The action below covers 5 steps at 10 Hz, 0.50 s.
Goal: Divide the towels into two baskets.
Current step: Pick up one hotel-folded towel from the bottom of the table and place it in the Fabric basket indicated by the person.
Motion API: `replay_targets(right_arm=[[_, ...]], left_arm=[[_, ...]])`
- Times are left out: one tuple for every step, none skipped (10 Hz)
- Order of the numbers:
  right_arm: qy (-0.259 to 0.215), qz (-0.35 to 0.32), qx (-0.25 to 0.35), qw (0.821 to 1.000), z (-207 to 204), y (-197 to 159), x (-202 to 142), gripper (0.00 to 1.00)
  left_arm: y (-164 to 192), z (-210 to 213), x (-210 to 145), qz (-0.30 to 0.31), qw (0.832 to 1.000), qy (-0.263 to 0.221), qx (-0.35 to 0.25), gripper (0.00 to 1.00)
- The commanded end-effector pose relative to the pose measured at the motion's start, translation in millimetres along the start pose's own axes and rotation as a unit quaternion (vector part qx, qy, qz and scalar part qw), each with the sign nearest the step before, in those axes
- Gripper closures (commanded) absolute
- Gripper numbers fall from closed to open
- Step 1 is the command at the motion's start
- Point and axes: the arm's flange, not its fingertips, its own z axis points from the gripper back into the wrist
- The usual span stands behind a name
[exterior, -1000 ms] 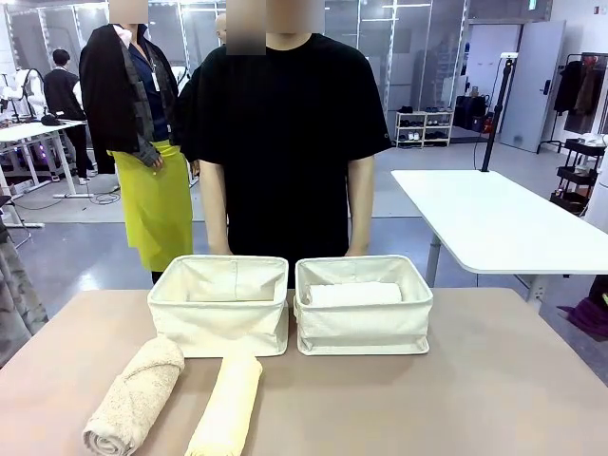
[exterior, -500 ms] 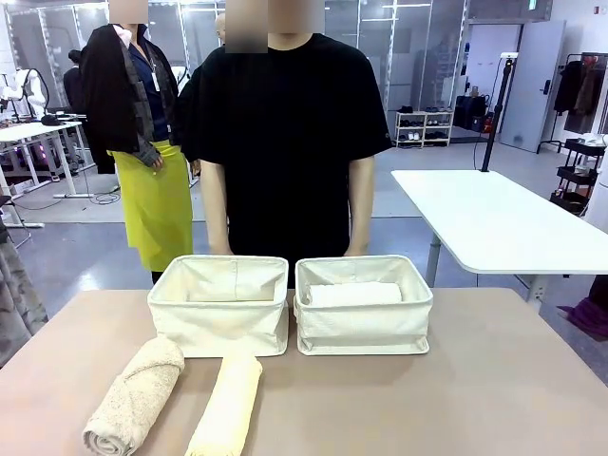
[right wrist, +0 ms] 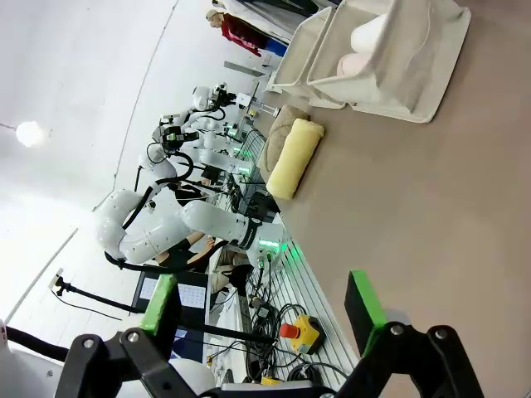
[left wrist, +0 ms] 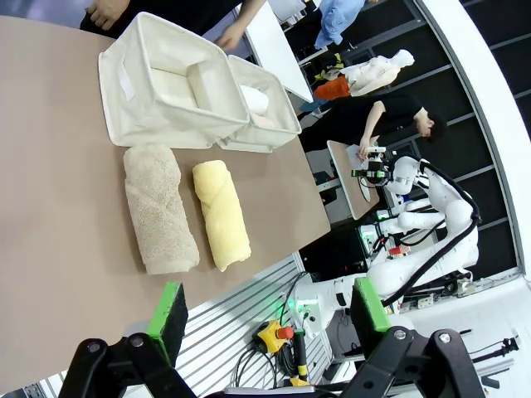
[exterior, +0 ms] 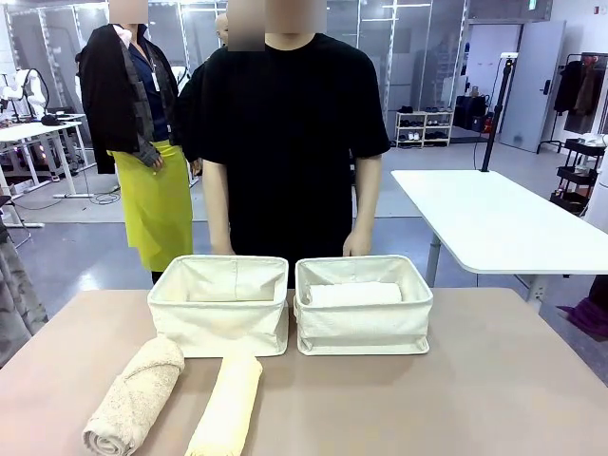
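Left claw [left wrist: 270, 311] and right claw [right wrist: 261, 303] spread apart; tan towel [exterior: 133, 394] beside yellow towel [exterior: 226, 407], near left basket [exterior: 218, 328].

Past my counter [exterior: 513, 380] a white table [exterior: 494, 223] stands on grey floor [exterior: 85, 247]; behind that table, a low shelf [exterior: 424, 128] and glass walls [exterior: 418, 47].

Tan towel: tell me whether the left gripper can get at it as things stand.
Probably yes. The tan towel lies bare on the table, apart from the yellow towel, and the left gripper hangs open facing it with nothing between them.
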Motion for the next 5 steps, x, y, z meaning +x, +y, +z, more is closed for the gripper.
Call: replay_targets(right_arm=[[-0.002, 0.002, 0.000, 1.000, -0.8, 1.4, 0.0, 0.00], [-0.002, 0.002, 0.000, 1.000, -0.8, 1.4, 0.0, 0.00], [-0.002, 0.002, 0.000, 1.000, -0.8, 1.4, 0.0, 0.00], [-0.002, 0.002, 0.000, 1.000, -0.8, 1.4, 0.0, 0.00], [-0.002, 0.002, 0.000, 1.000, -0.8, 1.4, 0.0, 0.00]], left_arm=[[-2.4, 2.3, -0.5, -0.003, 1.000, -0.002, -0.008, 0.00], [-2.4, 2.3, -0.5, -0.003, 1.000, -0.002, -0.008, 0.00], [-2.4, 2.3, -0.5, -0.003, 1.000, -0.002, -0.008, 0.00], [-2.4, 2.3, -0.5, -0.003, 1.000, -0.002, -0.008, 0.00], [-2.4, 2.3, -0.5, -0.003, 1.000, -0.002, -0.008, 0.00]])
